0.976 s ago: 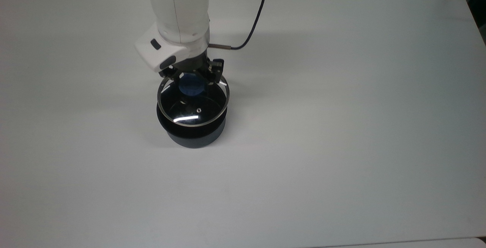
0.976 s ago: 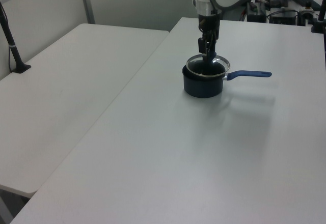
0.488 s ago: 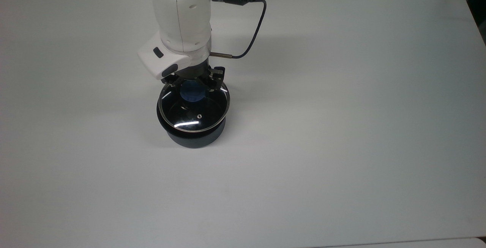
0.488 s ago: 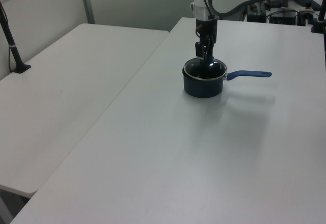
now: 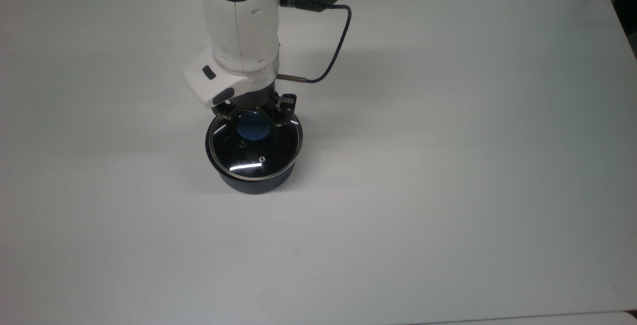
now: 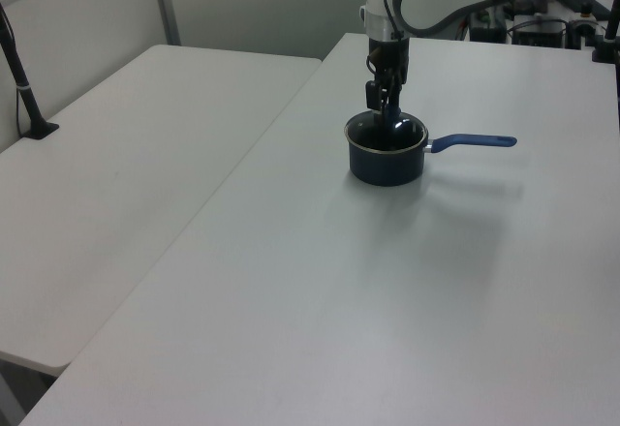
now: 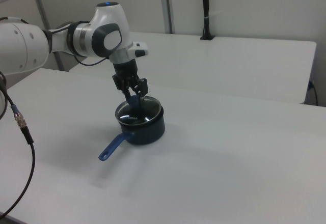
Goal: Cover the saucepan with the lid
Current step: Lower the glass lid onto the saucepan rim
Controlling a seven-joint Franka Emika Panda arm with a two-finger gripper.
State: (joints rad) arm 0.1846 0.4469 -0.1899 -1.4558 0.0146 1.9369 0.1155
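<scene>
Top view shows the lid (image 5: 255, 145) now on the mouth of the saucepan (image 5: 255, 181) but a little off-centre, not yet seated in the rim, where 1 second ago it hung tilted above the pan with its near edge raised and its far side overhanging the rim. Half a second ago it had already dropped most of the way; since then it has come down a little further. The end effector (image 5: 255, 116) has lowered slightly with the arm, and its fingers still grip the blue knob (image 5: 253, 128), so the lid is still held. In the left view the pan's blue handle (image 6: 473, 140) points to the left view's right, lying free above the tabletop (image 6: 387, 281), and the pan has not shifted. In the right view the lid (image 7: 138, 110) sits a little askew on the pan's mouth, overhanging the rim on one side. Judged from this, the placement is nearly done, and what remains is to seat the lid, release the knob and then lift straight clear without snagging it.
</scene>
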